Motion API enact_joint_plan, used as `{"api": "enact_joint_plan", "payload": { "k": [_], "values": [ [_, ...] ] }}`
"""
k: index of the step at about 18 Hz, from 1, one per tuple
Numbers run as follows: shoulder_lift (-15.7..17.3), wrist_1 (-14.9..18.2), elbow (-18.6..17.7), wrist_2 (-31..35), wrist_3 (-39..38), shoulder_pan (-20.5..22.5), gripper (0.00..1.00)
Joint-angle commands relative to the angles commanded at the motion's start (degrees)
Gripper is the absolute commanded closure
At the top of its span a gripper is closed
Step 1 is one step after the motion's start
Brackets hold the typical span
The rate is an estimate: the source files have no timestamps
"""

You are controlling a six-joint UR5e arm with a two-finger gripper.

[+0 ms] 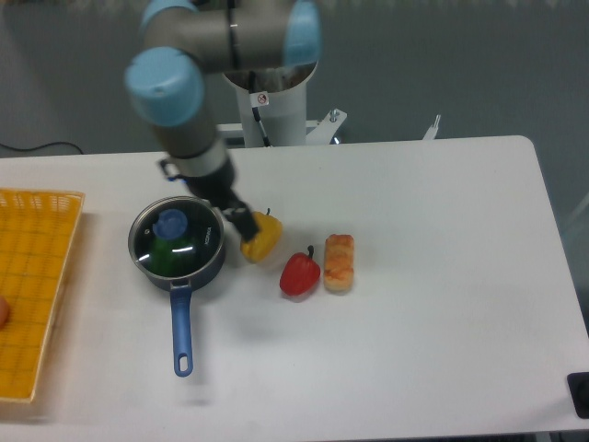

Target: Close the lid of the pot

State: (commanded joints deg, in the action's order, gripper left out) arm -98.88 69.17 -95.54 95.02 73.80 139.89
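The dark pot (178, 267) with its long blue handle (181, 330) sits on the white table at the left. The glass pot lid (175, 240) lies flat on the pot's rim, its blue knob (171, 223) uncovered, with something green showing through the glass. My gripper (241, 224) has lifted off to the right of the pot and is moving high above the table. Its fingers hold nothing; the arm's wrist hides much of them, so their gap is unclear.
A red pepper (299, 273) and a bread-like roll (339, 262) lie right of the yellow pepper. A yellow mesh basket (32, 287) stands at the table's left edge. The robot base (272, 101) is at the table's back.
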Motion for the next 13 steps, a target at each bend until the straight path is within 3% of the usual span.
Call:
{"api": "enact_joint_plan", "payload": {
  "k": [5,8,13],
  "values": [
    [-2.45,-0.18,2.54,-2.21,16.86,11.00,0.00],
    [-5.88,-0.53,5.62,-2.21,25.76,14.08,0.00],
    [-11.41,-1.92,7.64,-3.52,37.00,18.83,0.00]
  ]
}}
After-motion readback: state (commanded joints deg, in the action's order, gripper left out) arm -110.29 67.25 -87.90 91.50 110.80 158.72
